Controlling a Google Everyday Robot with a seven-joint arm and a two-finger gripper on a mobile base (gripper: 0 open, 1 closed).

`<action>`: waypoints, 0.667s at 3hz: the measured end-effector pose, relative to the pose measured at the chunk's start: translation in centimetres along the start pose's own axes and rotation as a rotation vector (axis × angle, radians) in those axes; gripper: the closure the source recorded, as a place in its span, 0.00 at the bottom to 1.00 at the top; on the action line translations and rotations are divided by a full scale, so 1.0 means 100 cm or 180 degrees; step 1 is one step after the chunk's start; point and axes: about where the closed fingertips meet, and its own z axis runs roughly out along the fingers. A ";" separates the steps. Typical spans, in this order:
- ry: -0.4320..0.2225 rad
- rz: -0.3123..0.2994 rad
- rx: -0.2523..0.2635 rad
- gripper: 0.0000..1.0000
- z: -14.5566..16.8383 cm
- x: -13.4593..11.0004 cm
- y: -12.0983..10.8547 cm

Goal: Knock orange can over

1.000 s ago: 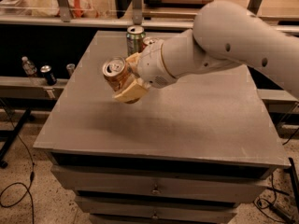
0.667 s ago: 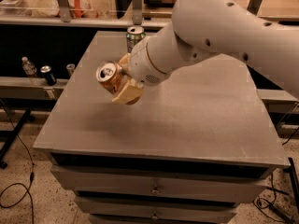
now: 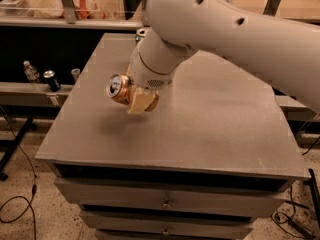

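The orange can (image 3: 116,87) is seen tipped on its side, silver top turned leftward, clamped between the jaws of the gripper (image 3: 135,98), over the grey counter (image 3: 210,134).

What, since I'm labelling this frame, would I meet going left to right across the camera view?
From the left: water bottle, blue can, orange can held sideways in the gripper over the table, robot arm.
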 end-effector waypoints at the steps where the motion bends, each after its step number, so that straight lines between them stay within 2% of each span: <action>1: 0.0371 -0.0074 0.0039 1.00 -0.002 0.024 -0.011; 2: 0.0600 -0.0290 0.0109 1.00 -0.008 0.036 -0.014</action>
